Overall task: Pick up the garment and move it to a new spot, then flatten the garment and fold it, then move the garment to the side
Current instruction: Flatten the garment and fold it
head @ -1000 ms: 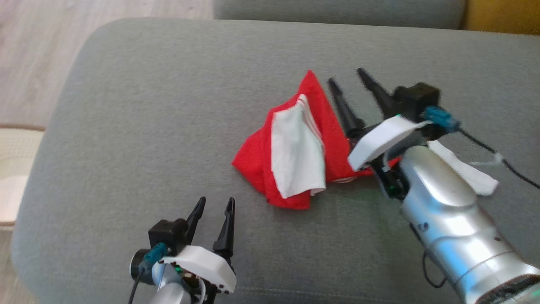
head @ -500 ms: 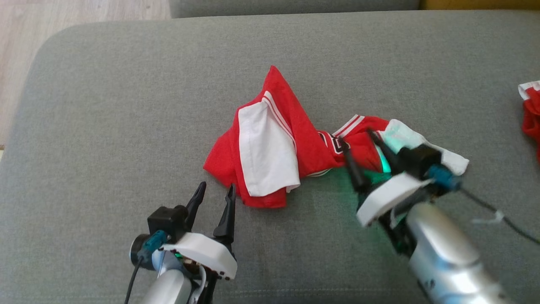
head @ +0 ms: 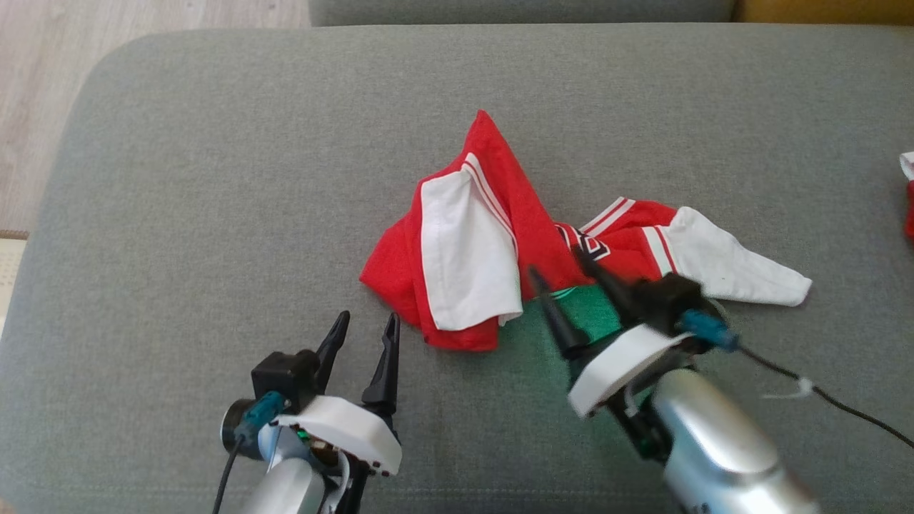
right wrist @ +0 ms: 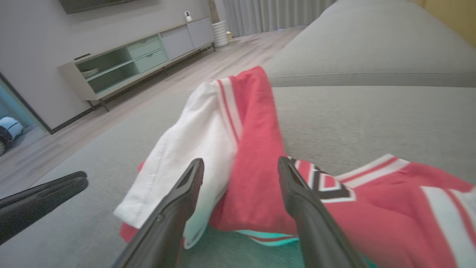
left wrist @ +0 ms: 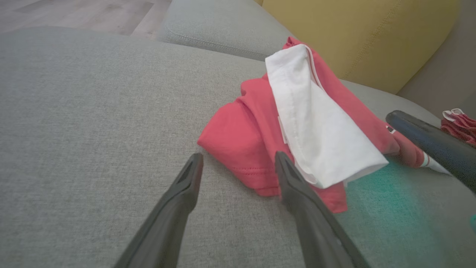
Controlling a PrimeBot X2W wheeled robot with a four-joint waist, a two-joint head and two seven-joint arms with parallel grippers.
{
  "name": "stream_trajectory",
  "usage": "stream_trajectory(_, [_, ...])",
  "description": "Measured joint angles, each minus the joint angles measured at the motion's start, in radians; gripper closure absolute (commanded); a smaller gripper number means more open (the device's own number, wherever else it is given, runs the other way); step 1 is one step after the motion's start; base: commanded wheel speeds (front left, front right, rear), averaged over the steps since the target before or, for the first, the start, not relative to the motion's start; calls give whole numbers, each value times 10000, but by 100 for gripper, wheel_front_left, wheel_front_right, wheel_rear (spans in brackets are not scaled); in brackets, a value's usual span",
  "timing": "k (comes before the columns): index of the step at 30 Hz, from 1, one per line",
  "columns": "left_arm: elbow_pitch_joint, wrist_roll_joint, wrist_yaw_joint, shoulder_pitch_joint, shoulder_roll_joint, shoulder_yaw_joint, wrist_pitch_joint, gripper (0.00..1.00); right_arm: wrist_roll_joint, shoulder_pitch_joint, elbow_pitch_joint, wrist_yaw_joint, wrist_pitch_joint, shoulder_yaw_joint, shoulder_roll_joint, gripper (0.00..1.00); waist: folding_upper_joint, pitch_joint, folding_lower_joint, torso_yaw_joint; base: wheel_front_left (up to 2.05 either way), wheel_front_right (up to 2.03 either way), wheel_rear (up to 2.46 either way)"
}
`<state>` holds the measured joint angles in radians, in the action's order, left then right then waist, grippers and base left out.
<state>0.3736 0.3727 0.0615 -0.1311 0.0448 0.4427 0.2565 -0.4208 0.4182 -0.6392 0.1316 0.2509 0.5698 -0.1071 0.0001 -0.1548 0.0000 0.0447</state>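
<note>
Garment: red with white panels, crumpled in a heap at the centre of the grey sofa cushion, one white sleeve trailing right. Right claw: released, fingers spread at the garment's near edge, grasping nothing; contact cannot be confirmed. Left claw: released, empty, just near-left of the heap.

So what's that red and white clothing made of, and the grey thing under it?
The garment looks like soft, matte knit cloth: it crumples into loose folds and shows stitched hems. The cushion looks like coarse woven upholstery, matte grey: a speckled weave shows. Exact fibres can't be told.
</note>
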Motion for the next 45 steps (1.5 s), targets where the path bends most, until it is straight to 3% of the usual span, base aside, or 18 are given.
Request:
stream_trajectory(9, [15, 92, 2, 6, 0, 92, 0, 0, -104, 111, -238, 0, -2, 1697, 138, 0, 0, 24, 0, 325, 0, 0, 0])
stream_trajectory(20, [-10, 104, 4, 37, 0, 92, 0, 0, 10, 510, -518, 0, 0, 1864, 148, 0, 0, -28, 0, 555, 0, 0, 0])
stream_trajectory(32, [-90, 104, 4, 47, 0, 61, 0, 0, 1300, 423, -456, 0, 0, 1967, -387, 0, 0, -10, 0, 319, 0, 0, 0])
stream_trajectory(45, [-94, 102, 0, 61, 0, 63, 0, 0, 2652, 234, -780, 0, 0, 1480, -368, 0, 0, 66, 0, 356, 0, 0, 0])
